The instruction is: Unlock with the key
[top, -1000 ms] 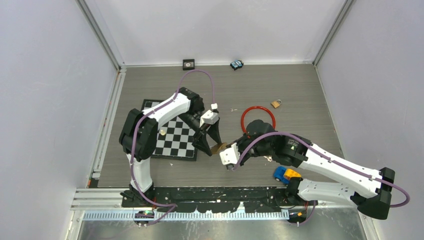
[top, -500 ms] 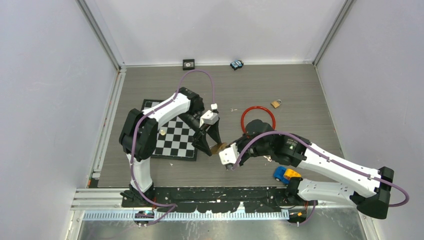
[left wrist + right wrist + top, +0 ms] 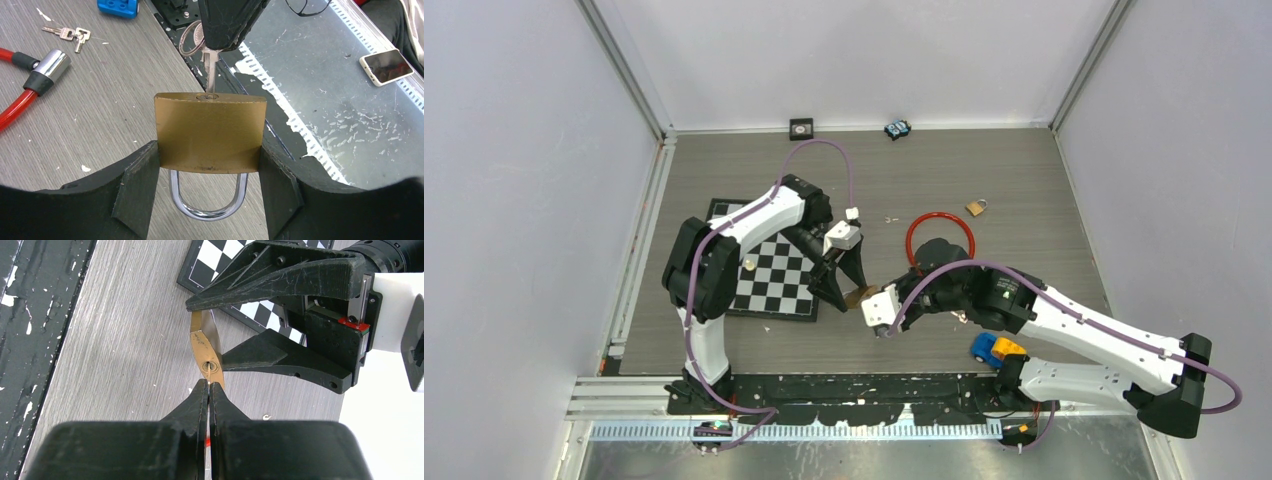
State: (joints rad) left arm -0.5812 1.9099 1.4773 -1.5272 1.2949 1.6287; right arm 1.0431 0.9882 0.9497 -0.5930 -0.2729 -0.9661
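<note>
Padlock, brass body with chrome shackle [image 3: 210, 132], clamped by its sides between left jaws, set fairly wide; shackle points back toward wrist, keyhole face outward. Sits just beside near right corner of black-and-white chessboard [image 3: 774, 280], over grey wood-grain desk [image 3: 924, 170]. Right jaws pinched tight on small silver key [image 3: 210, 70], metal key ring [image 3: 190, 37] beside it. Blade tip at keyhole, most of blade showing. Red cable lock with chrome end [image 3: 30, 85] and spare keys [image 3: 67, 34] lie on desk nearby.
</note>
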